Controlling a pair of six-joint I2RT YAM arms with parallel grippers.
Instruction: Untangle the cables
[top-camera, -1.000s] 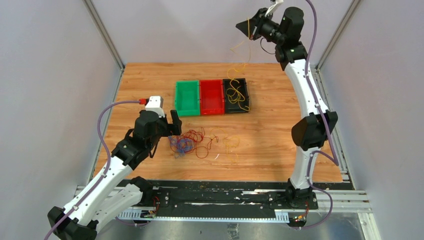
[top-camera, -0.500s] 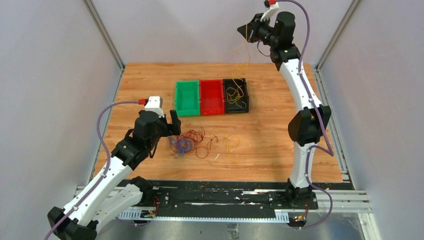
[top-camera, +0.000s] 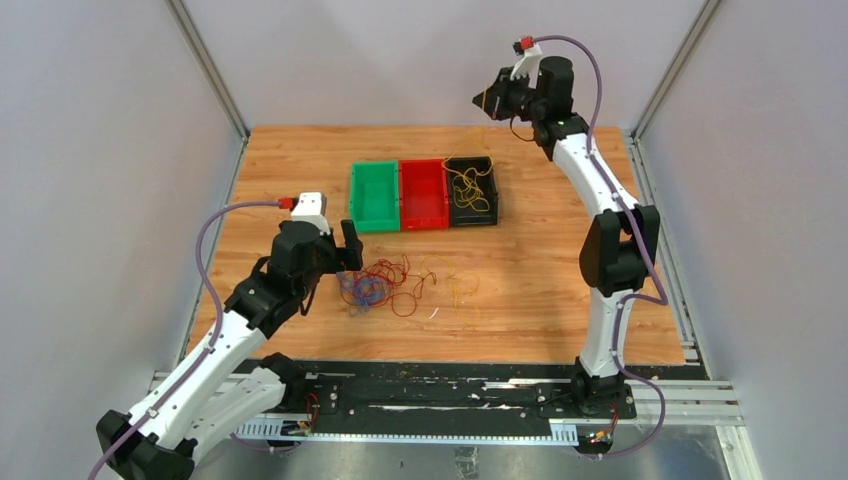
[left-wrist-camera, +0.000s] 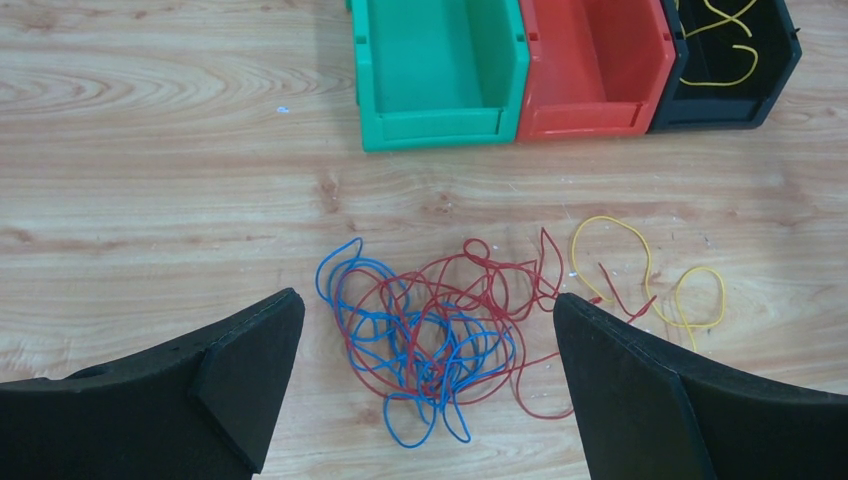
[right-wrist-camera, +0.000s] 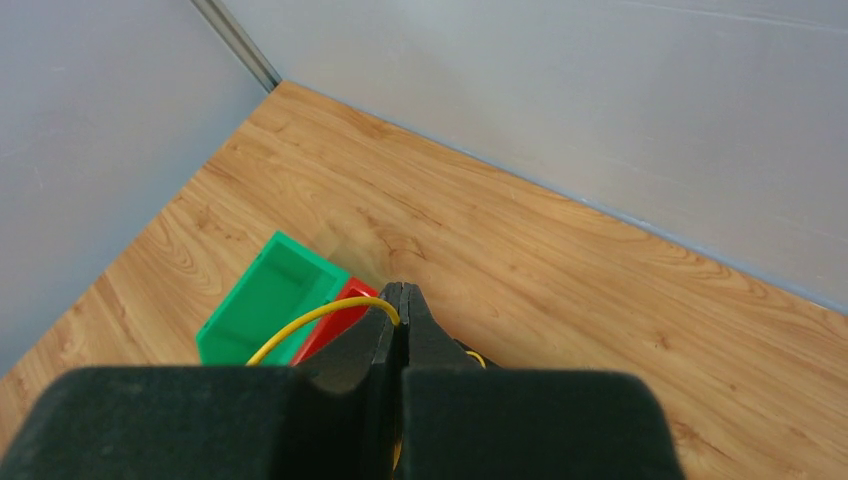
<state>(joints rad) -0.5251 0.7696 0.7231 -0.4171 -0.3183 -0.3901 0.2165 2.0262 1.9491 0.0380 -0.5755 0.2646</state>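
Note:
A tangle of red and blue cables (top-camera: 375, 288) (left-wrist-camera: 440, 335) lies on the wooden table, with loose yellow cables (top-camera: 462, 292) (left-wrist-camera: 650, 275) just right of it. My left gripper (top-camera: 345, 255) (left-wrist-camera: 428, 300) hovers over the tangle's left side, open wide and holding nothing. My right gripper (top-camera: 482, 100) (right-wrist-camera: 402, 300) is raised above the back of the black bin (top-camera: 490, 190), shut on a yellow cable (right-wrist-camera: 310, 322) pinched at its fingertips. The cable hangs down into the bin, where more yellow cables (top-camera: 468, 186) are piled.
A green bin (top-camera: 375, 197) (left-wrist-camera: 435, 70) and a red bin (top-camera: 423, 194) (left-wrist-camera: 590, 60) stand in a row left of the black bin (left-wrist-camera: 720, 110); both hold nothing. Grey walls enclose the table on three sides.
My right arm has come down and slightly nearer with the yellow cable, which now gathers in the black bin. The left arm has not moved.

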